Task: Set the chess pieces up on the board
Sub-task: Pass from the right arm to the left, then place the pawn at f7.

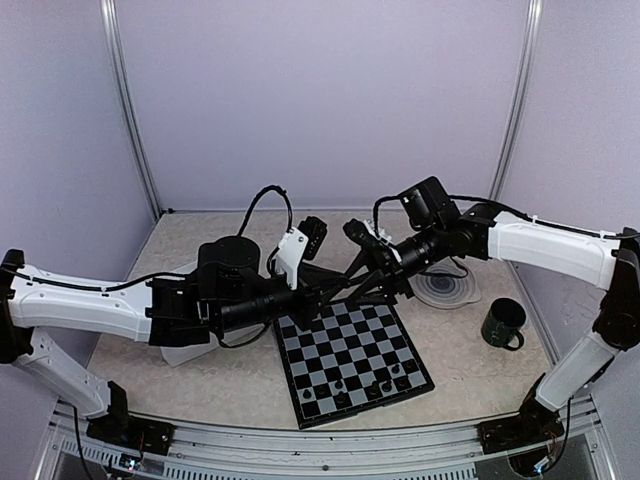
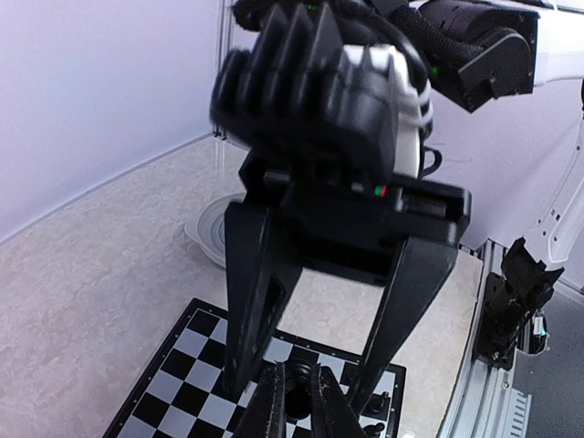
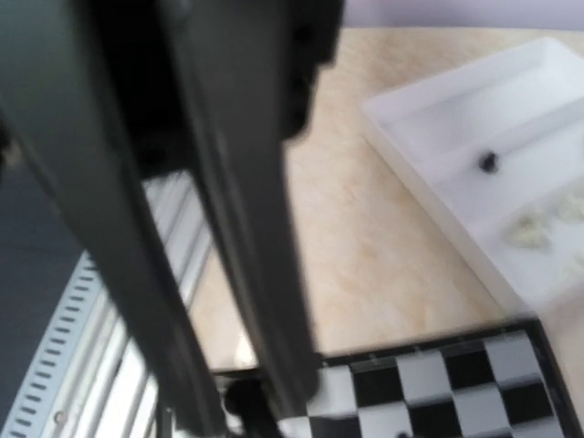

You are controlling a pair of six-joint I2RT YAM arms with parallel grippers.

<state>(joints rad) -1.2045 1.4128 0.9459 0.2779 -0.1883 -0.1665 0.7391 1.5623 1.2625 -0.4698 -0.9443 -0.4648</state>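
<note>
White tray point(image 3: 429, 119) holds one black piece point(image 3: 488, 162) and some pale pieces point(image 3: 529, 228), while the left tool point(image 2: 297, 406) pinches a black chess piece point(image 2: 297, 379) and the right tool point(image 2: 303, 391) stands spread around it.

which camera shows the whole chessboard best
The top external view: the board lies almost whole there, with only its far edge partly covered. The left wrist view shows just one end of it, cut off by the frame. The right wrist view catches only a blurred strip along the picture's bottom.

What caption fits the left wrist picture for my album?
Left gripper pinches a black chess piece between the right gripper's open fingers, over the board.
</note>
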